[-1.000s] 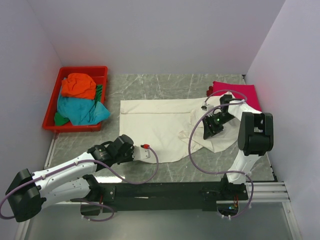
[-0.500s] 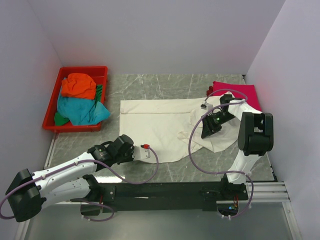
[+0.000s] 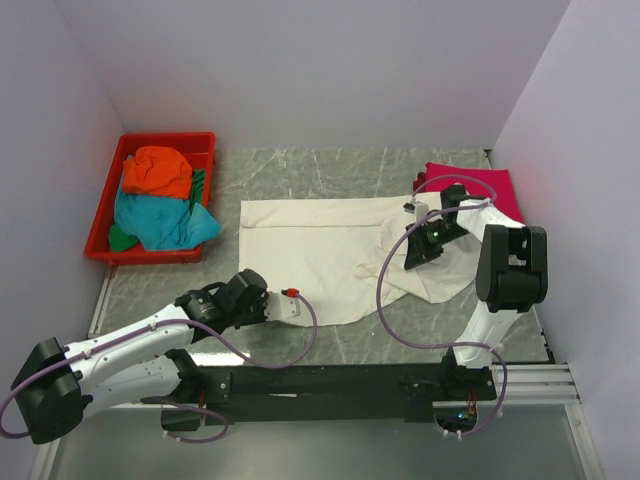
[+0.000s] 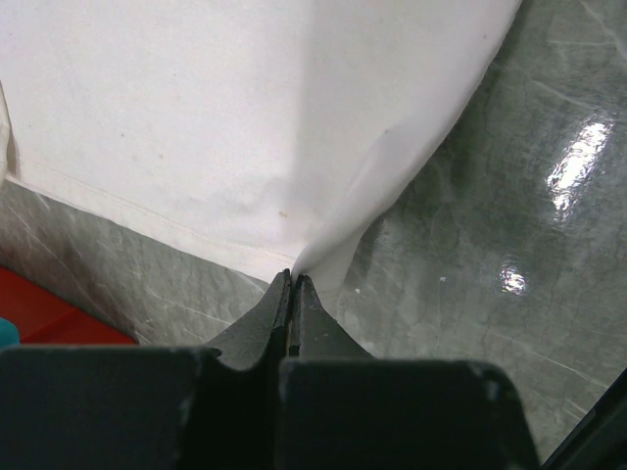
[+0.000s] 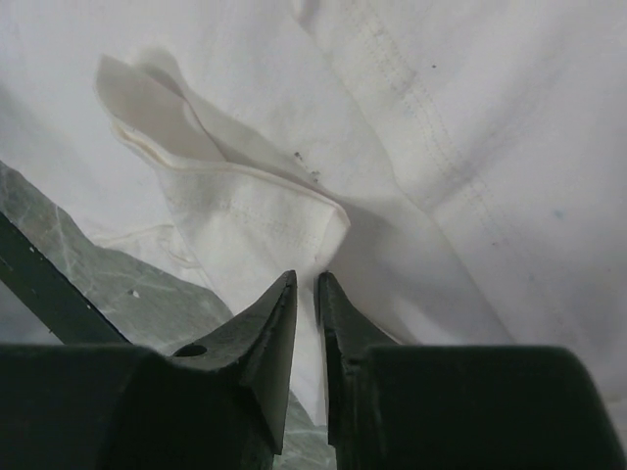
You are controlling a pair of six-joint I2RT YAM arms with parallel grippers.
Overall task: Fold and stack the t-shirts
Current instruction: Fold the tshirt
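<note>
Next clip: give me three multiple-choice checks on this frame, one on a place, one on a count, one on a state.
1. Where on the table is the magenta-pink t-shirt?
A. near left corner
B. middle
C. far right corner

2. How many t-shirts lie outside the red tray?
A. two
B. none
C. four

3. The left gripper is:
A. wide open above the table
B. shut on the edge of the cream-white t-shirt
C. shut on nothing

Answers:
1 C, it lies at the back by the right wall.
2 A, only the cream-white and magenta-pink ones are on the bare table.
3 B, the left wrist view shows it closed with the hem pinched.
</note>
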